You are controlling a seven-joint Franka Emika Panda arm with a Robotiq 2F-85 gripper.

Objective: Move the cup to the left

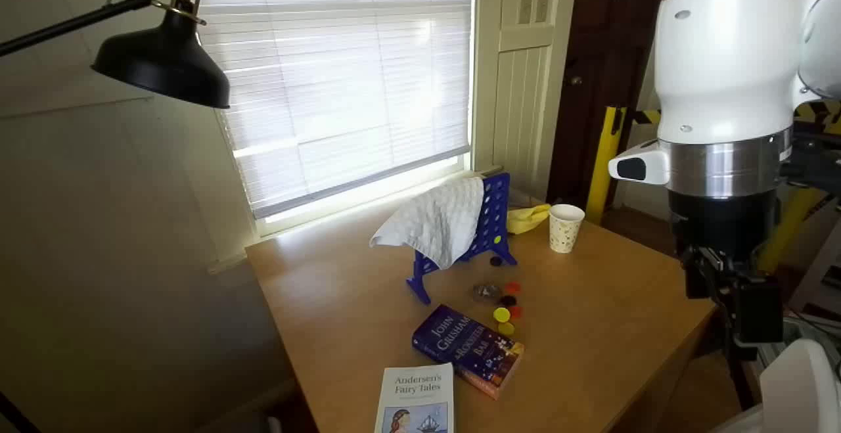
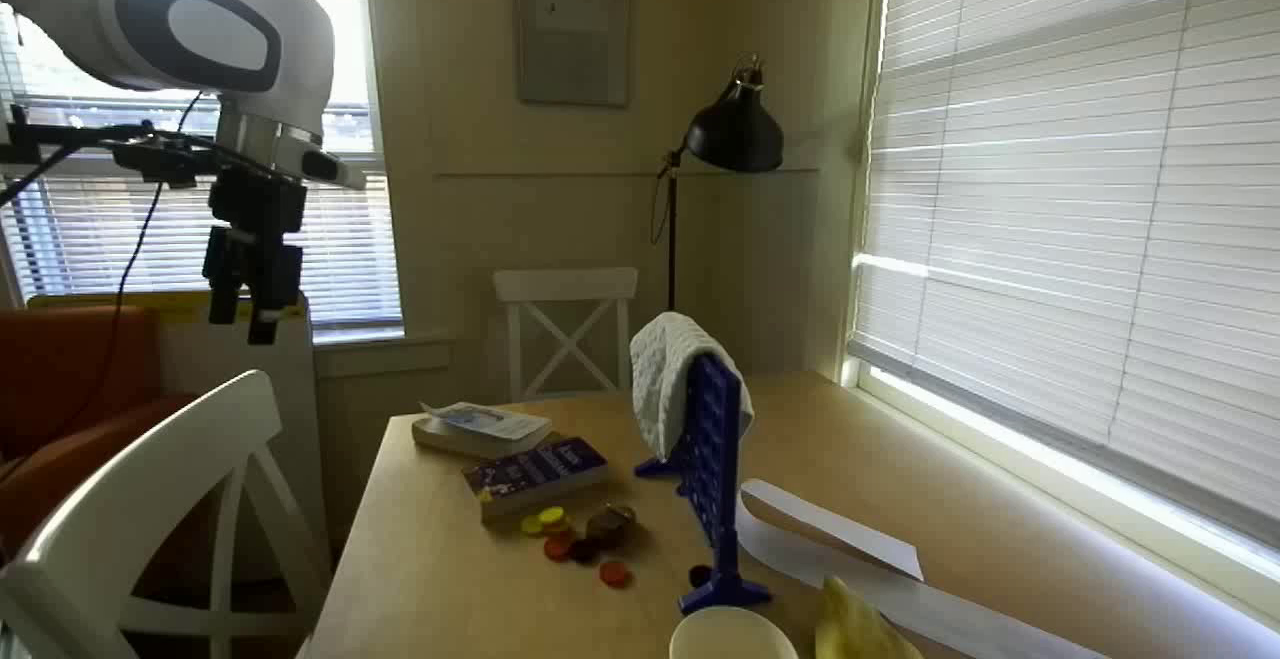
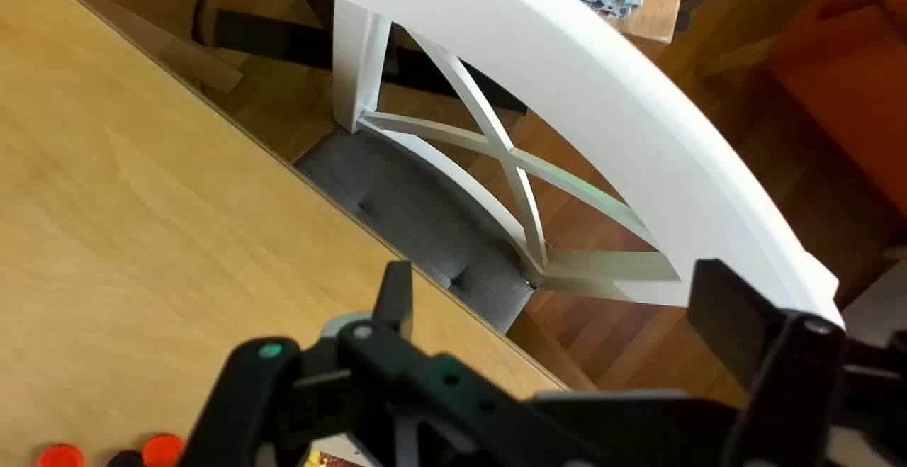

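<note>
The cup (image 1: 565,228) is a white paper cup with a small speckled pattern. It stands upright near the table's far right corner in an exterior view. In an exterior view only its pale rim and upper part (image 2: 732,636) show, cut off by the bottom edge. My gripper (image 1: 739,318) hangs off the table's side, well apart from the cup; it also shows in an exterior view (image 2: 252,304) above the white chair. In the wrist view the jaws (image 3: 556,293) are spread wide with nothing between them. The cup is out of the wrist view.
A blue upright game frame (image 1: 496,219) draped with a white cloth (image 1: 440,219) stands near the cup. A yellow banana-like thing (image 1: 525,219) lies beside the cup. Game discs (image 1: 501,315), two books (image 1: 470,347) (image 1: 415,397) and a white chair (image 3: 602,84) are around.
</note>
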